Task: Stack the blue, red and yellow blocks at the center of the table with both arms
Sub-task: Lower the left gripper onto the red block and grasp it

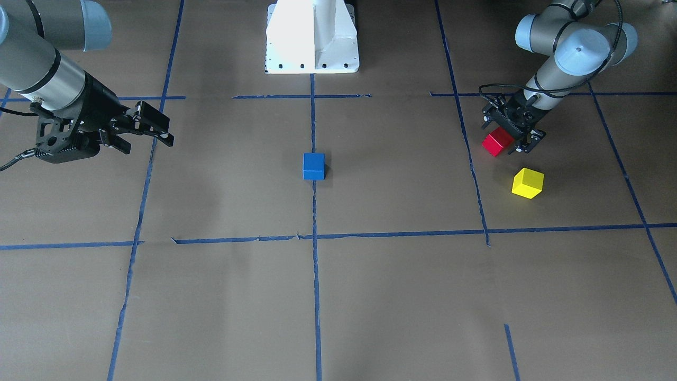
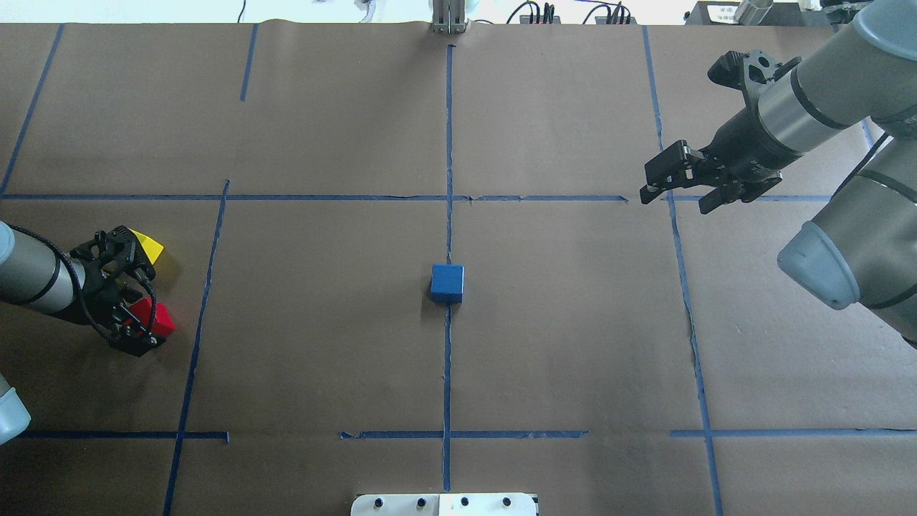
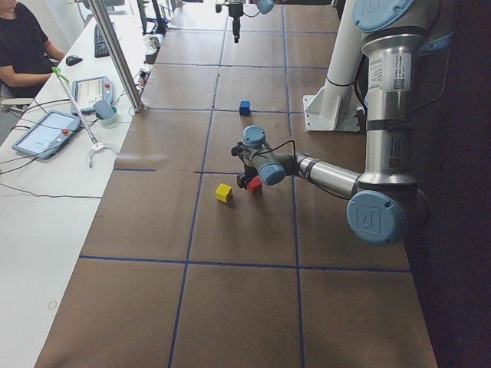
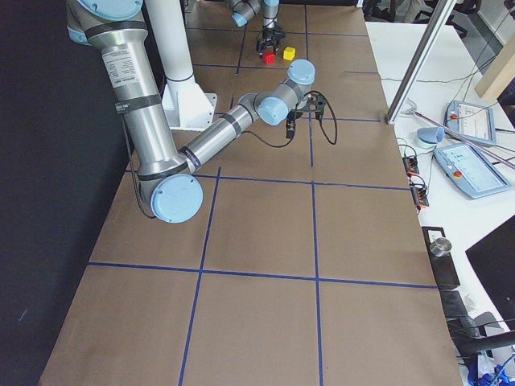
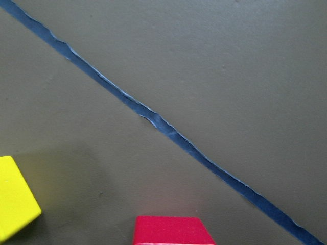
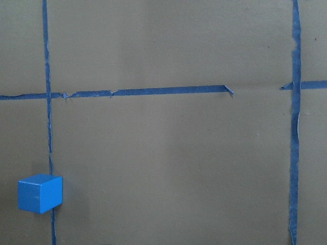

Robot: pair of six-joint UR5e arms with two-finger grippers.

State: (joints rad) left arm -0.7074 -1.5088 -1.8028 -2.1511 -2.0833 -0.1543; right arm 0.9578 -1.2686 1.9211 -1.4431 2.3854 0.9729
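The left gripper (image 1: 506,139) is starting to close around the red block (image 1: 497,142) beside the yellow block (image 1: 527,183), likely needing next to carry it onto the centred blue block (image 1: 313,165), while the right gripper (image 1: 149,145) is hovering open.

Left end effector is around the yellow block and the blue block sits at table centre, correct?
No. The left end effector is around the red block; the yellow block lies free beside it, as the exterior front-facing view shows. The blue block does sit at table centre.
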